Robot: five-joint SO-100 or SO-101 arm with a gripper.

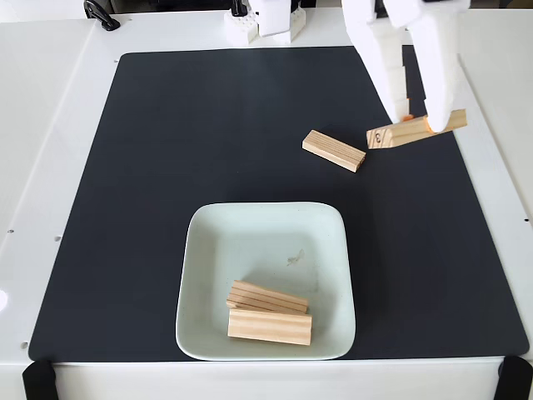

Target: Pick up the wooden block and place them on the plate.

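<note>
Fixed view. The plate (266, 250) near the desk's front edge holds two blocks (268, 312), already delivered. My pincer (414, 112) clenches a wooden block (400, 133) crosswise for lifting; another block (333, 151) lies just beside it.

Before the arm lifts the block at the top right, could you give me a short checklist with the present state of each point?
1. Fingers of the gripper stand on both sides of the wooden block: ok.
2. Firm closure on that block: cannot tell; the block is tilted and the contact is unclear.
3. Second loose block lies apart from the gripped one: ok.
4. Plate has free room: ok; its upper half is bare.
5. Two blocks already on the plate, one leaning on the other, near its lower edge: ok.
6. Black mat between block and plate free of obstacles: ok.
</note>
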